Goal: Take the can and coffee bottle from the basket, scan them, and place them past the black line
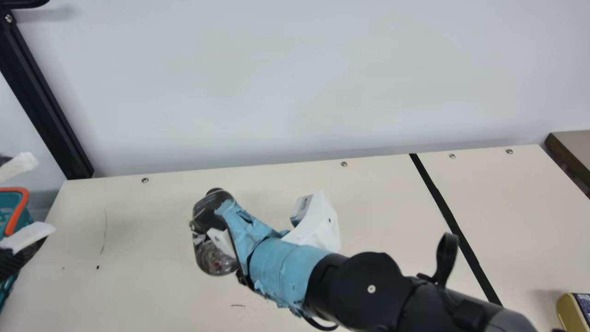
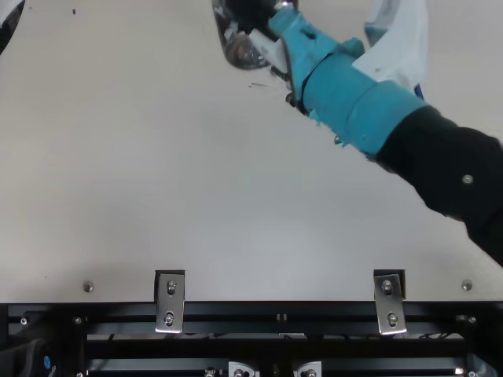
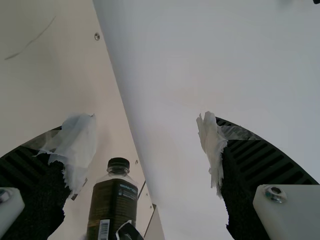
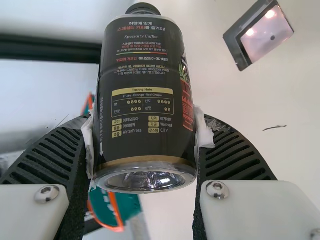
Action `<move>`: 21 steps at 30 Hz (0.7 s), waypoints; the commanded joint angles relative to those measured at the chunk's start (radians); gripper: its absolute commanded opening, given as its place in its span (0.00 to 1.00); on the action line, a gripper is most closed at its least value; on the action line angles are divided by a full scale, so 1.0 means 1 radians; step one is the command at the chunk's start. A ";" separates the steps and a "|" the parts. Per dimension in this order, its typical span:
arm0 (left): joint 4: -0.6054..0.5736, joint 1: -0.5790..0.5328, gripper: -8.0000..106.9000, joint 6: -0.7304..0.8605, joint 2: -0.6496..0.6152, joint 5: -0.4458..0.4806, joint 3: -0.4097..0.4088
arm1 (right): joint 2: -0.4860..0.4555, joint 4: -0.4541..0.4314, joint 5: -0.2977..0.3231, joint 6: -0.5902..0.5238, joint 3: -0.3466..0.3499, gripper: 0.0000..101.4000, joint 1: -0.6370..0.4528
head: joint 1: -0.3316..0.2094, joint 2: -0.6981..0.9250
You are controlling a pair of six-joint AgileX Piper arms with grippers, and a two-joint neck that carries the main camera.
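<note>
Coffee bottle [image 1: 208,211], held over the left-centre of the table [image 1: 152,276] in the main view and clamped by its sides between the white-tipped fingers of the right gripper [image 1: 207,234]. Its dark label carries fine lines of print, a yellow-bordered chart and a reddish upright strip of lettering; a barcode appears on it in the left wrist view. Long axis: in the main view, the cap points toward the table's far edge and the shiny base toward the near side.

Right of the bottle, well apart from the black line [image 1: 451,221], is the right arm's white wrist-camera mount with a small printed label. Cream tabletop extends between bottle and basket [image 1: 7,203], which is teal with an orange handle, at the left edge. Beside it is the left gripper [image 1: 41,195], its fingers wide apart with nothing between them.

Past the line, at the lower right, sits a yellow container [image 1: 569,311] with a dark-blue printed face. The far edge meets a pale wall [image 1: 299,83].
</note>
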 commanded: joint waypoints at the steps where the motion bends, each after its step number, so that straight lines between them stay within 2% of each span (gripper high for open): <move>1: 0.000 0.000 0.85 0.000 0.000 0.000 0.000 | 0.019 -0.025 0.001 -0.037 0.003 0.00 0.004 | -0.031 -0.014; 7: 0.000 0.000 0.85 0.000 0.000 0.000 0.000 | 0.069 -0.121 -0.031 -0.127 0.011 0.00 0.017 | -0.031 -0.014; 13: 0.000 0.000 0.85 0.000 0.000 0.000 0.000 | 0.112 -0.203 -0.128 -0.236 0.032 0.00 0.033 | -0.031 -0.014; 17: 0.000 0.000 0.85 0.000 0.000 0.000 0.000 | 0.130 -0.203 -0.211 -0.337 0.047 0.00 0.043 | -0.031 -0.014; 21: 0.000 0.000 0.85 0.000 0.000 0.000 0.000 | 0.147 -0.150 -0.290 -0.461 0.054 0.00 0.061 | -0.031 -0.014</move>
